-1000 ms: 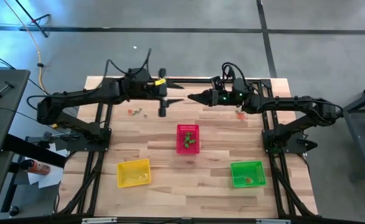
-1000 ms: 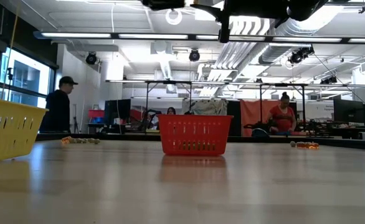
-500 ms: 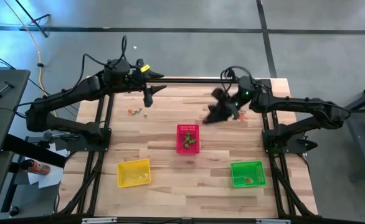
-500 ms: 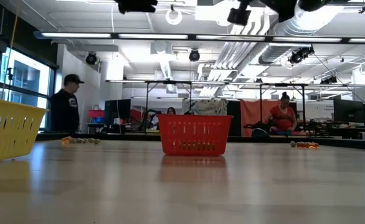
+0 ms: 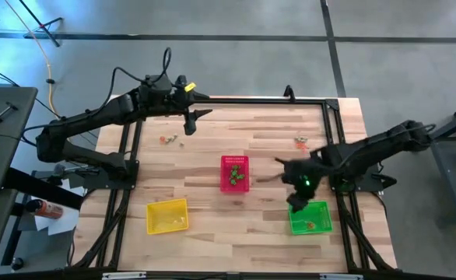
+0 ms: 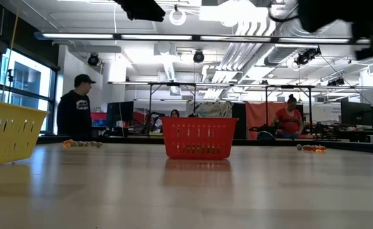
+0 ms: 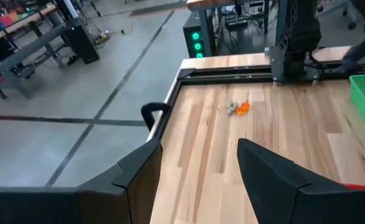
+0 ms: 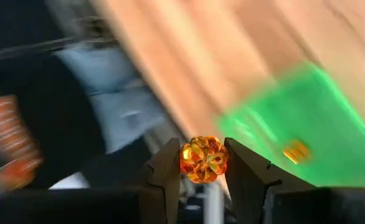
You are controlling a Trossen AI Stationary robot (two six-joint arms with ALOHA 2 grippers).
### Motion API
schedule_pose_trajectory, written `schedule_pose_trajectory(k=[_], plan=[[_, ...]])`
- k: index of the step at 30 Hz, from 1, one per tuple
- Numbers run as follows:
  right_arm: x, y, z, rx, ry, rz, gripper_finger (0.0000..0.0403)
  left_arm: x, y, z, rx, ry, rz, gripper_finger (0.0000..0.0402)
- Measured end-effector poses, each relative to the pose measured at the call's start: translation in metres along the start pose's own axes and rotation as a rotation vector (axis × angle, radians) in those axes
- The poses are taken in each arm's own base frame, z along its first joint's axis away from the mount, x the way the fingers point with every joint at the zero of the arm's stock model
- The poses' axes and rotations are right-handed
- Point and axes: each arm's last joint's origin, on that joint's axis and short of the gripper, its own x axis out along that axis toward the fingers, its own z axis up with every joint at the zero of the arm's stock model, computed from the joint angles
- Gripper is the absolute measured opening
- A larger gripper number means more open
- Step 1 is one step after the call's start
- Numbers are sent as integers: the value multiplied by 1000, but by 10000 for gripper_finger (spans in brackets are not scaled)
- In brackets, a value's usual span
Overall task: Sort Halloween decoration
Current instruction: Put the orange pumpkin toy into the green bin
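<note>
I've got an orange trinket pinched between the fingers of my right pincer, and I'm carrying it above the green basket, which sits on the worktop at about five o'clock. In the overhead view my right pincer hangs just over that basket's far-left rim, and one small piece is already lying inside. So this is the delivery step: orange piece in hand, basket below. The next move, as I judge it, calls for centring over the mesh opening rather than the rim, then parting the fingers so the trinket falls inside and doesn't bounce off the edge. My left pincer waits up at eleven o'clock, fingers half open and empty, near a small cluster of trinkets on the wood at ten o'clock. Another little cluster lies at about one o'clock. The red basket stands at the centre with green pieces in it, and the yellow basket sits at seven o'clock. Plenty left to sort.
</note>
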Motion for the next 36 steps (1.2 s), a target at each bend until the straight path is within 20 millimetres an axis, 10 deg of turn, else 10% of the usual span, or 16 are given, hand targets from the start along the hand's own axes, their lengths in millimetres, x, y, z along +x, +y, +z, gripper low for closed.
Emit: schedule_pose_trajectory(k=[16,36], plan=[[61,-56,-34,561,-30,-257,99,-1,8,-4,-13,31,29,200],[63,-55,-33,530,-18,-223,201,-1,8,-4,-13,33,38,200]])
